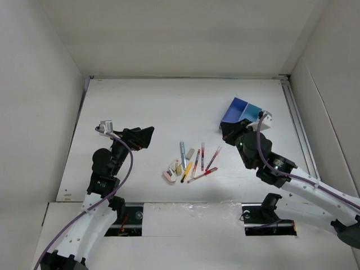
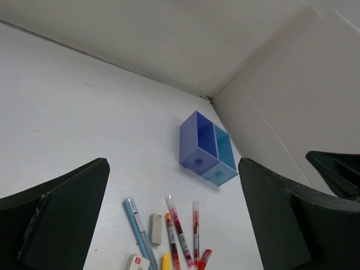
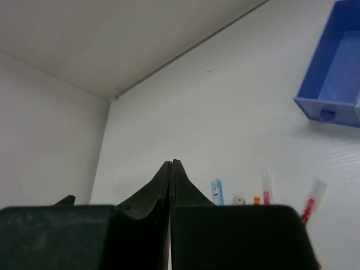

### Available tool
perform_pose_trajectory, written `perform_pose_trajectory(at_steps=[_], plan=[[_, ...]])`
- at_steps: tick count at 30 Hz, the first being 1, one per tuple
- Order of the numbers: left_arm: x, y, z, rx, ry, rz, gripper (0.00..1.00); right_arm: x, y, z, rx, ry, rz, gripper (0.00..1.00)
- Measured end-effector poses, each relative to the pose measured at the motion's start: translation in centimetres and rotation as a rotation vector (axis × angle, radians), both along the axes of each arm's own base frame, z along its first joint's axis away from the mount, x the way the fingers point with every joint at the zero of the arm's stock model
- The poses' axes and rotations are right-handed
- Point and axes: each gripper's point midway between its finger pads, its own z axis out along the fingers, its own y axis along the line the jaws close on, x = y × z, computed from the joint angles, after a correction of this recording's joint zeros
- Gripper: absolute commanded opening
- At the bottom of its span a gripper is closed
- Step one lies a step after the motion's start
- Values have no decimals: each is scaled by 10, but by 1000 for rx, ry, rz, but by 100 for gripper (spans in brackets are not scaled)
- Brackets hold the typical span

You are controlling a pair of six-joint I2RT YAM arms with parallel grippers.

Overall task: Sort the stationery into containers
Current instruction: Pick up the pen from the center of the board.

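Standing here watching: the stationery point(image 1: 190, 163) is lying in a loose bunch around the middle of the white table point(image 1: 140, 101). I'm making out a blue-grey pen point(image 1: 183, 153), a little cream eraser point(image 1: 190, 153) right beside it, a couple of red pens point(image 1: 202, 156) fanned out to the right, a yellow-and-black pen point(image 1: 186, 171) and a pink eraser point(image 1: 169, 176) at the near-left edge of the pile.

The two-compartment box point(image 1: 242, 111) is sitting over on the far right, well apart from the pile. Its dark blue half is on the left and its light blue half on the right.

The left gripper point(image 1: 147, 135) is hanging left of the pile with its jaws spread wide and nothing between them. In its own camera the pens and the box are showing through the gap.

The right gripper point(image 1: 229, 133) is hovering just beside the near-left corner of the box, jaws pressed flat together and gripping nothing.
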Motion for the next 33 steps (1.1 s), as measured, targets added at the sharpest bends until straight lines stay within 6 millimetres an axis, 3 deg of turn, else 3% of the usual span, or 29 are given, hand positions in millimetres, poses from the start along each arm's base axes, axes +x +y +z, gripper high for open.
perform_pose_trajectory(at_steps=[3,5,8,9,10,15,16,17,18,19,20,22,24,25,29,33], plan=[[6,-1,-14,18,51,3,100,1,-8,-13,6,49,-56,3],[8,0,-24,32,85,10,100,4,-10,-35,-20,118,-101,14],[11,4,-32,49,111,38,100,8,-9,-83,-117,258,-167,49],[11,6,-33,53,114,49,100,8,-10,-101,-165,307,-185,75],[12,8,-34,55,120,61,100,8,-11,-118,-206,354,-205,78],[14,11,-34,55,127,83,100,5,-17,-180,-373,528,-272,64],[14,11,-34,55,127,83,96,5,-16,-188,-388,550,-277,56],[14,11,-34,55,126,82,58,6,-15,-197,-400,572,-283,50],[14,10,-33,51,127,80,47,6,-14,-205,-408,592,-285,44],[14,10,-33,55,122,78,42,6,-13,-213,-412,613,-285,32],[14,9,-32,58,118,76,40,6,-12,-219,-414,632,-281,29],[15,7,-33,63,115,69,42,7,-10,-225,-393,656,-275,30],[15,5,-34,68,117,61,48,10,-8,-225,-361,666,-274,51],[16,4,-35,71,120,59,51,11,-7,-225,-346,668,-274,54],[16,1,-41,81,138,45,53,13,-6,-230,-289,687,-259,54],[15,-1,-40,81,133,32,53,9,-3,-243,-254,723,-230,44]])
